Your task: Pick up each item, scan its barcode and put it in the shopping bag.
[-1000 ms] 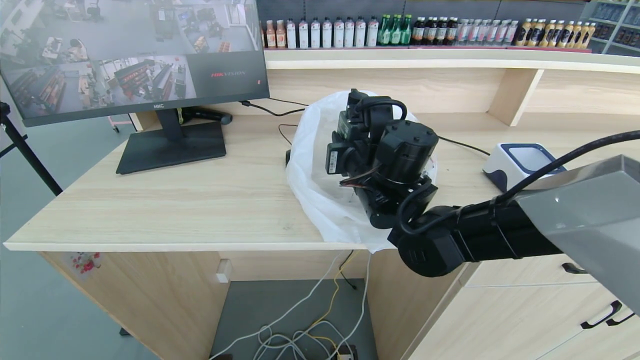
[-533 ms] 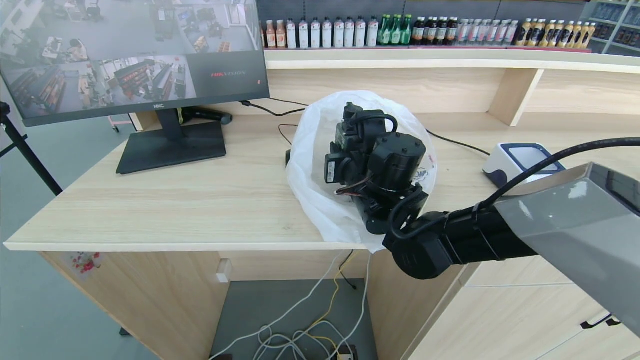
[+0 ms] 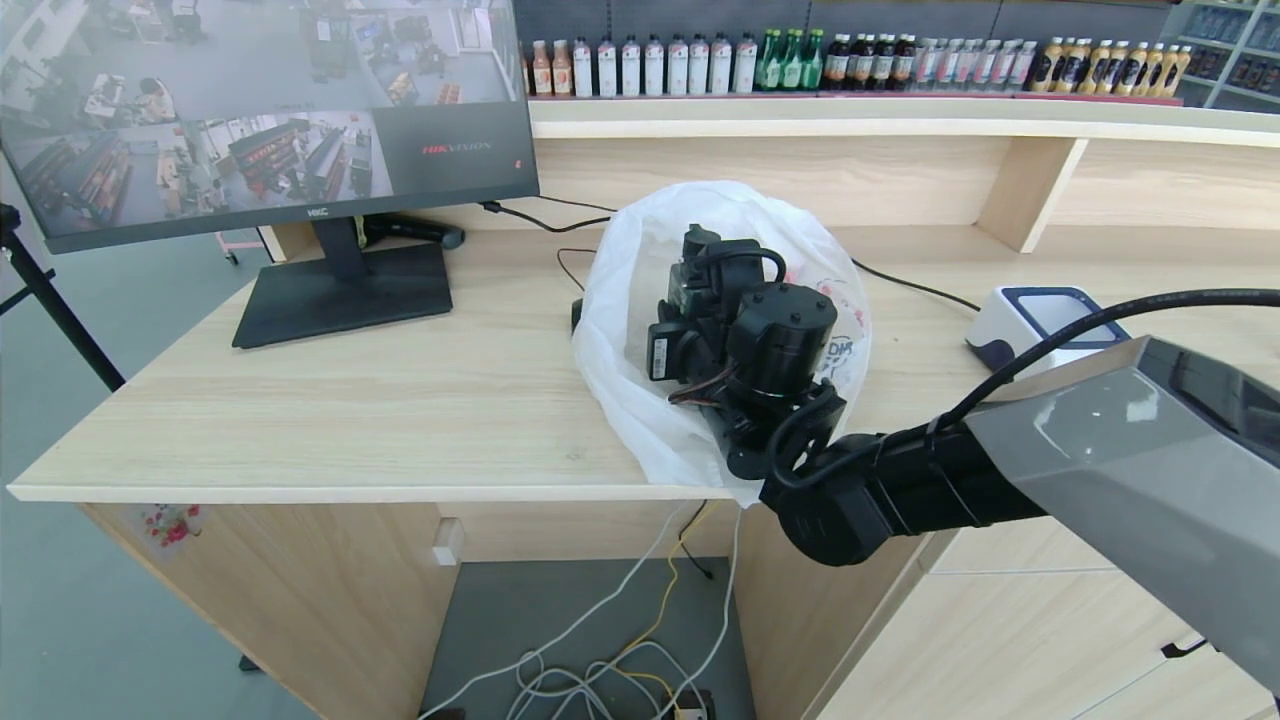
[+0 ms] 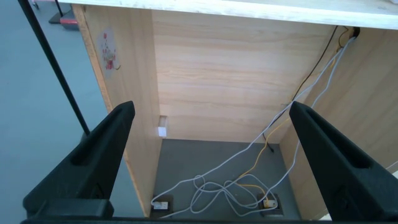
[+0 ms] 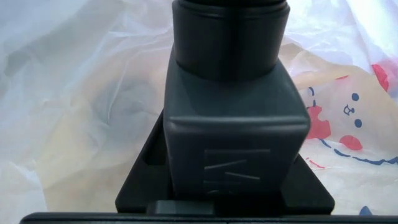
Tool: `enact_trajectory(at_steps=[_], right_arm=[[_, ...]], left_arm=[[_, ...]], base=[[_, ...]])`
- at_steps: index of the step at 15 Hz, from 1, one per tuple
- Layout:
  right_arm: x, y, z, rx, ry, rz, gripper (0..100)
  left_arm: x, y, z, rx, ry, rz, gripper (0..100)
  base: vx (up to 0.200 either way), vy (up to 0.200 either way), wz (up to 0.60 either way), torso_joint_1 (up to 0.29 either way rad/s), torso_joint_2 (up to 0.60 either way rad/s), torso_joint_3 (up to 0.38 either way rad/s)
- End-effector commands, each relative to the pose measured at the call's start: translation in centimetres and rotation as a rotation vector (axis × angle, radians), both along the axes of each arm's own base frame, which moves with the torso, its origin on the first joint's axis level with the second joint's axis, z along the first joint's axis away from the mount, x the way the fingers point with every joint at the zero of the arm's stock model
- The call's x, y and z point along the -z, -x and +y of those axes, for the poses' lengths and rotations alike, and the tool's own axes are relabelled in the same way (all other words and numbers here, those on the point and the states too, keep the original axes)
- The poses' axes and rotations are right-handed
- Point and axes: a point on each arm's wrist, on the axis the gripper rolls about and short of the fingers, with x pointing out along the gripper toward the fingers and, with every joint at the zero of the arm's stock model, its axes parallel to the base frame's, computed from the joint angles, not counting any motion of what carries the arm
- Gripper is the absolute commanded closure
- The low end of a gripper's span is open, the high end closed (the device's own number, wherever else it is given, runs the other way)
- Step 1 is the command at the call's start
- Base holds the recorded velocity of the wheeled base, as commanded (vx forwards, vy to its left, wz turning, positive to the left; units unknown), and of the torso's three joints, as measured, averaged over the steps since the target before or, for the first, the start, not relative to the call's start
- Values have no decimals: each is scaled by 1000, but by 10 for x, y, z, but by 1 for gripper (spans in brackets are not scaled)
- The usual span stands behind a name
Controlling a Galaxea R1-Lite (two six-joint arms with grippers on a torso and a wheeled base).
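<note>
A white plastic shopping bag [image 3: 640,400] stands open on the wooden counter [image 3: 400,390]. My right gripper [image 3: 700,260] reaches down into the bag's mouth, its wrist over the near rim. In the right wrist view a dark grey square bottle [image 5: 230,124] with a round black cap sits in my right gripper [image 5: 227,193], which is shut on it, with the bag's plastic [image 5: 81,93] all around. Red and blue print [image 5: 348,118] shows on the bag beside the bottle. My left gripper [image 4: 211,112] hangs open below the counter's edge, holding nothing.
A white barcode scanner [image 3: 1040,320] sits on the counter right of the bag. A monitor [image 3: 270,110] on a black stand takes the back left, with a black handheld device [image 3: 410,232] behind it. Cables [image 4: 230,180] trail on the floor under the counter.
My right arm has sunk lower and slightly nearer, carrying the gripper deeper into the bag; the bag's far rim now shows above it.
</note>
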Motion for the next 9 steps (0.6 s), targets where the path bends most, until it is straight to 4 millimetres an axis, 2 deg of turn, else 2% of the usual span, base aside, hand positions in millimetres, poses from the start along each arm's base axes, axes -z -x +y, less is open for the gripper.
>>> enact_trajectory(at_steps=[1,9], right_arm=[[4,-1,1,0,5,7,100],[7,-2,2,1,8,13,100]], left_arm=[[0,0,0,0,0,0,0],[0,0,0,0,0,0,0]], base=[[0,0,0,0,0,0],[0,0,0,0,0,0]])
